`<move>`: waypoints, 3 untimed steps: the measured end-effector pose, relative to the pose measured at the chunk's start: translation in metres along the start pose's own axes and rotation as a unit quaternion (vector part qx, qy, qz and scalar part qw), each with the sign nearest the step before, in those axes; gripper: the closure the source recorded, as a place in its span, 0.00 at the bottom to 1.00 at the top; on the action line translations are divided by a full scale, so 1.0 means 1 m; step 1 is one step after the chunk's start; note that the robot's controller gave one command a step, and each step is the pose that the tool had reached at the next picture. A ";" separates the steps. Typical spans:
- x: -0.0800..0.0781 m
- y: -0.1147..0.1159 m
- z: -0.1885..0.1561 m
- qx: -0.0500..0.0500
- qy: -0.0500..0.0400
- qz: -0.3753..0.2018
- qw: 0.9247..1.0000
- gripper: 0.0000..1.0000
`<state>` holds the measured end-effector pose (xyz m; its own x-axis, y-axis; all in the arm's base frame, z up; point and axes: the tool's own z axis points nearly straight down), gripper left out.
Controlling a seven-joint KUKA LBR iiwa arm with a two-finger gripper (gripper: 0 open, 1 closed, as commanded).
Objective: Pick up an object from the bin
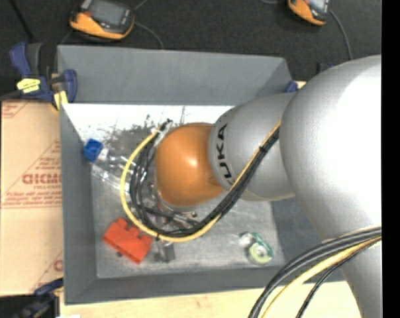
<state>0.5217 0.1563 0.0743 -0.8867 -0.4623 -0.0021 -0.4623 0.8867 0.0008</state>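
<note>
While the arm (306, 144) reaches in from the right and bends steeply down over the middle of the bin (77, 197), its orange wrist cover (183, 164) hides most of the gripper (163, 247), so I cannot tell whether it is open or closed. It sits just beside a red-orange block (127, 239) low on the bin's left.

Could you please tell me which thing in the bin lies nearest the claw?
The red block, lower left, right beside the claw; the blue-capped bottle and round greenish thing lie farther.
</note>
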 end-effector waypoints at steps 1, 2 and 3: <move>0.000 0.000 0.000 -0.001 0.001 0.000 1.000 1.00; 0.000 0.000 0.000 -0.001 0.001 0.000 1.000 0.00; -0.031 0.072 0.004 -0.001 -0.002 0.009 1.000 0.00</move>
<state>0.5158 0.2343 0.0707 -0.8948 -0.4464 -0.0052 -0.4464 0.8948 0.0030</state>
